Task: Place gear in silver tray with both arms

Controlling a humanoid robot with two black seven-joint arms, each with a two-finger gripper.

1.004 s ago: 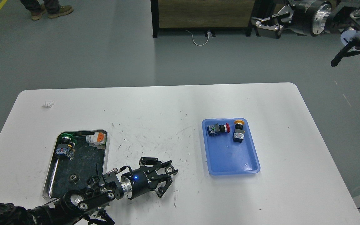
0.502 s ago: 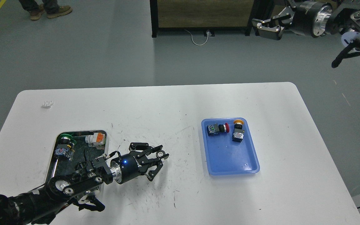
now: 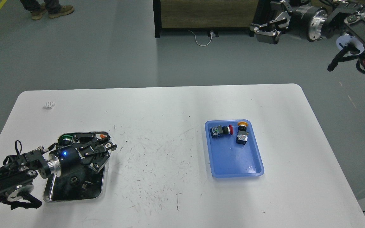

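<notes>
The silver tray (image 3: 48,193) lies at the table's front left. A small dark gear (image 3: 73,180) lies on its dark bottom, towards the front. My left gripper (image 3: 105,155) hovers over the tray's right half with its fingers holding a small round part, pointing right. Its body hides part of the tray's contents. My right gripper (image 3: 262,31) is raised high at the far right, beyond the table, pointing left. Its fingers look apart and hold nothing.
A green-capped switch (image 3: 64,138) and an orange part (image 3: 103,136) lie at the tray's far end. A blue plastic tray (image 3: 233,158) at centre right holds a red button (image 3: 221,130) and a yellow button (image 3: 241,133). A small white piece (image 3: 48,105) lies at far left.
My left arm has drawn back to the left, carrying a small round part from the bare table to above the silver tray. The right gripper shifted slightly left.
</notes>
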